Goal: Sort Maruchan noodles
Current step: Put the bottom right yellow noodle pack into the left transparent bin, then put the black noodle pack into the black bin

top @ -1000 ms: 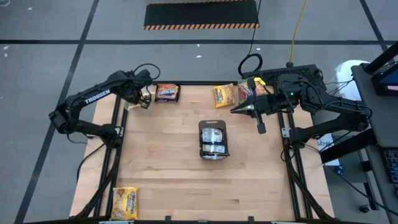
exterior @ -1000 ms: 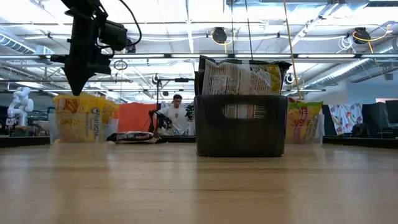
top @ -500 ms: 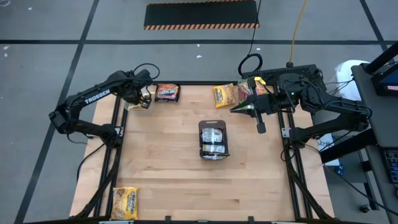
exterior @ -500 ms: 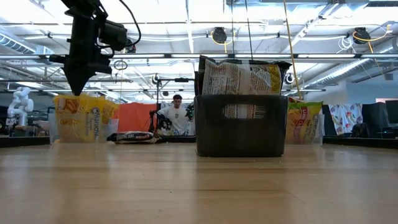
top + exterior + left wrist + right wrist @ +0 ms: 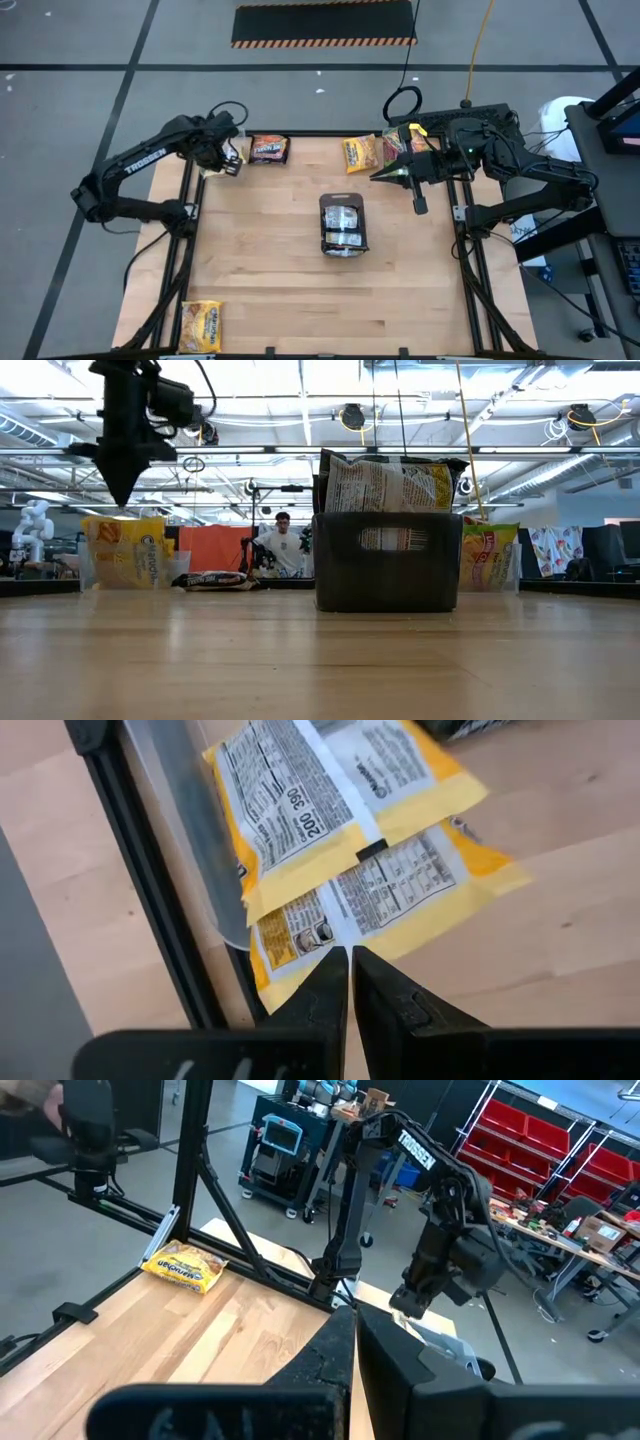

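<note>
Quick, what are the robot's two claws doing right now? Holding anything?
Left gripper: jaws shut, holding nothing, above the yellow noodle packets.
Right gripper: jaws shut, holding nothing.

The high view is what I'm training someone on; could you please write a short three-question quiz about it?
1. True or false: the dark tray at the table's middle holds noodle packets.
2. Which colour is the lone packet at the table's near left corner: A) green, B) yellow, C) brown?
3. Fill in: the left gripper hangs above the yellow packets with its fingers ____.

Key: 1 true; 2 B; 3 shut, holding nothing.
</note>
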You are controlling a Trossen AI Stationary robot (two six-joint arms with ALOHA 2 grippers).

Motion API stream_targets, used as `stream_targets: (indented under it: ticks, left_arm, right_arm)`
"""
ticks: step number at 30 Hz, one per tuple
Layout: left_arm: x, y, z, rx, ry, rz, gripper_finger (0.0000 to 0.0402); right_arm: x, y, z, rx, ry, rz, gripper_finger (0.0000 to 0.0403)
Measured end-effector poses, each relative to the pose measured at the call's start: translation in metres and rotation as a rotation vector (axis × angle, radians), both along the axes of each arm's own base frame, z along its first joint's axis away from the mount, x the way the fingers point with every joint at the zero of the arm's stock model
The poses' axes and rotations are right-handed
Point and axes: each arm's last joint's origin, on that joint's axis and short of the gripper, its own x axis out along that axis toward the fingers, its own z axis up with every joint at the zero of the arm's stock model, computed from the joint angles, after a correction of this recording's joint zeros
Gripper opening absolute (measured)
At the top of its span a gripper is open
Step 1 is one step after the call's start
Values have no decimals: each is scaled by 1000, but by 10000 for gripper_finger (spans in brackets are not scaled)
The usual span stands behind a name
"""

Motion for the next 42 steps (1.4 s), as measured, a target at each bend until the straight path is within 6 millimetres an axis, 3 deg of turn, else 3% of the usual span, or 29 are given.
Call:
stream_targets:
  ticks: [10, 19, 25, 29, 35, 42]
  left_arm:
    - [-34, -33, 36, 160, -223, 69, 26]
    - [-61, -73, 74, 394, -651, -17, 26]
    - [-75, -94, 94, 525, -883, -156, 26]
    - [-76, -101, 99, 529, -946, -299, 26]
    - [-74, -111, 96, 391, -990, -536, 26]
    - [-72, -117, 96, 338, -1015, -636, 26]
  right_arm:
    - [0, 0, 0, 0, 0, 0, 13]
    - [0, 0, 0, -36, -5, 6, 13]
    - [0, -5, -3, 7, 31, -193, 13]
    - [-1, -7, -6, 30, 68, -246, 13]
    - [2, -7, -10, 148, 105, -270, 13]
    - [31, -3, -27, 179, 178, -255, 13]
